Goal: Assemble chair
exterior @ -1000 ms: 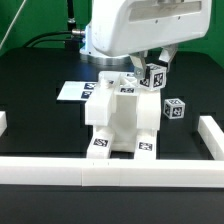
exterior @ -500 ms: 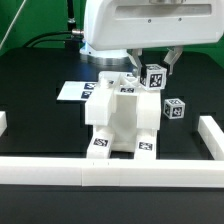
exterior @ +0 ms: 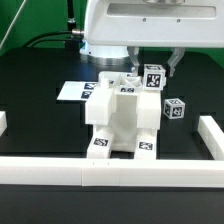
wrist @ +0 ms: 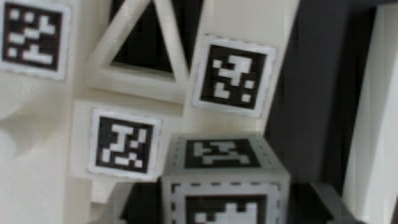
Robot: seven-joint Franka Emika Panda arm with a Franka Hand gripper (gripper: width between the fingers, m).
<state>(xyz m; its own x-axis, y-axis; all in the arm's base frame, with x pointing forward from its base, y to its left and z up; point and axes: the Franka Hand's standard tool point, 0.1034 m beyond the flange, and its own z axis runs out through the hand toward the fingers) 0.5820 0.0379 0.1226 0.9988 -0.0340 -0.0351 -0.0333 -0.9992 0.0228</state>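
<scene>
Black table [exterior: 40, 70] with white rails [exterior: 120, 172] along the edges. There's one chair [exterior: 118, 120], half-built, in the middle, standing upright with its long axis vertical and its foot tags facing the camera. Two small cubes: the held cube [exterior: 153, 78] is pinched in the gripper [exterior: 155, 67] by the chair's top. The loose cube [exterior: 174, 109] sits on the table toward the exterior view's right.

White chair body [exterior: 118, 120] stands upright. One tagged cube [exterior: 153, 76] is raised beside its top; a second cube [exterior: 174, 109] rests nearby.
</scene>
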